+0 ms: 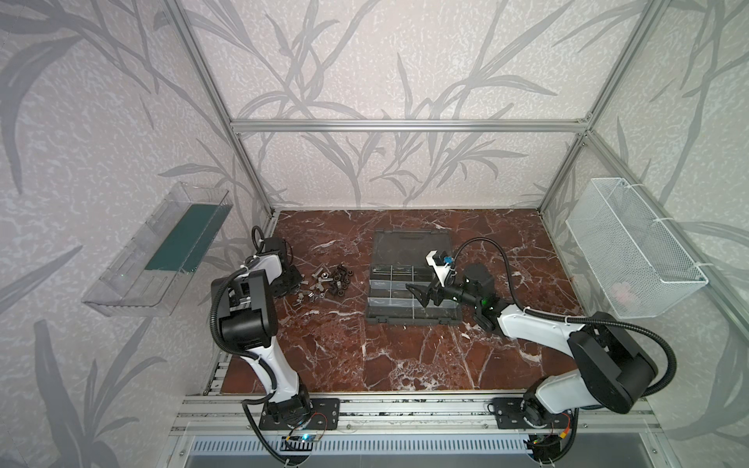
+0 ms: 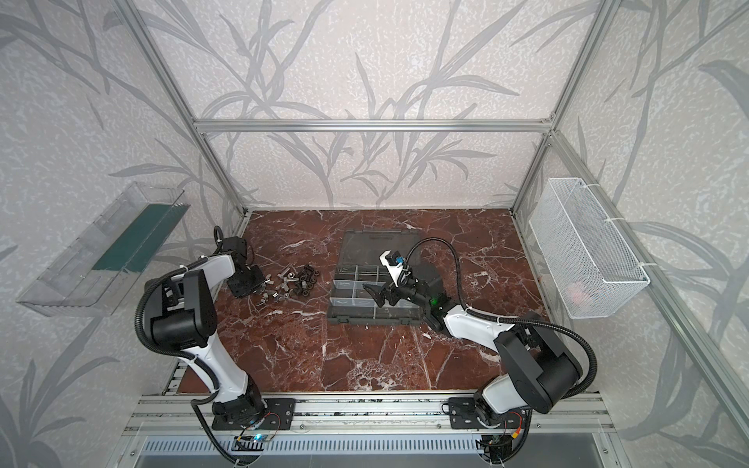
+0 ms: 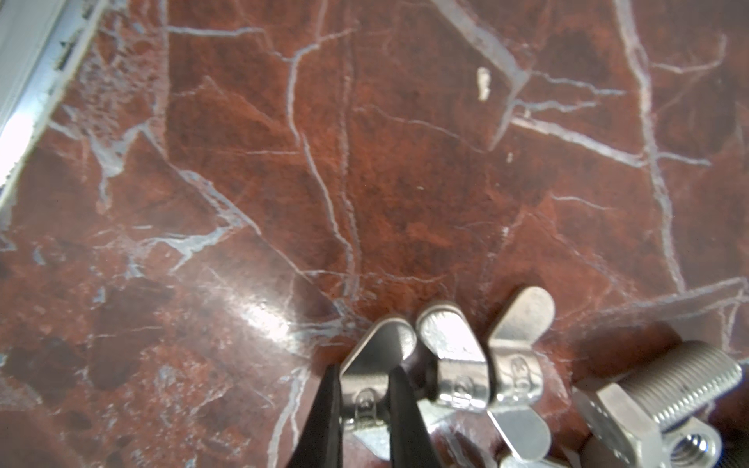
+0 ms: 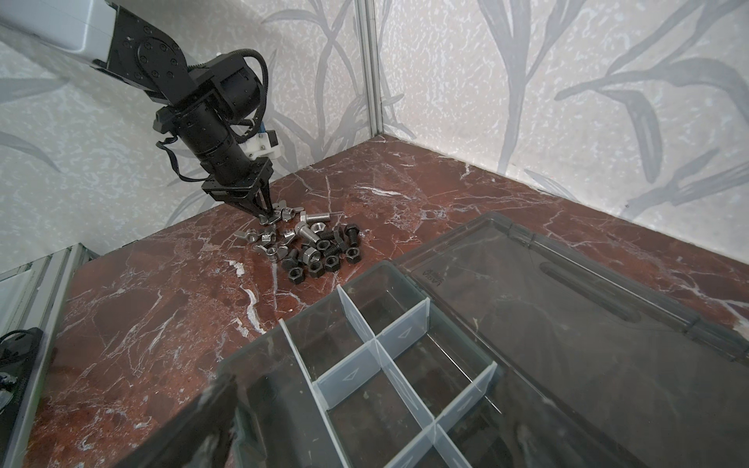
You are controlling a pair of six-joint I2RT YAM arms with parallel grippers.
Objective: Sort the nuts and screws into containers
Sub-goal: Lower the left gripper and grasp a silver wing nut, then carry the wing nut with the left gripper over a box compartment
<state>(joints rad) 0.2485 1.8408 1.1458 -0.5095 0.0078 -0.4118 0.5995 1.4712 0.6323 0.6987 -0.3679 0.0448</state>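
Left wrist view: left end effector (image 3: 364, 391) pinches a silver wing nut (image 3: 379, 344).

Robot test cell, lab-type setup, not a lived-in room. Aluminium profile frame (image 1: 405, 125) boxes in a marble-look worktop (image 1: 405, 364); leaf-print panels (image 1: 405, 60) serve as walls. Two robot arms, left arm (image 1: 259, 356) and right arm (image 1: 535, 324), bolted to a slotted rail (image 1: 405, 409) along the near edge. Clear tray (image 1: 133, 283) on left wall, wire-mesh basket (image 1: 632, 251) on right.

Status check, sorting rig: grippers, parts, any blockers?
Left gripper shut on wing nut at edge of pile. Right gripper open, over case. Visible compartments empty. Path from pile to case looks clear.
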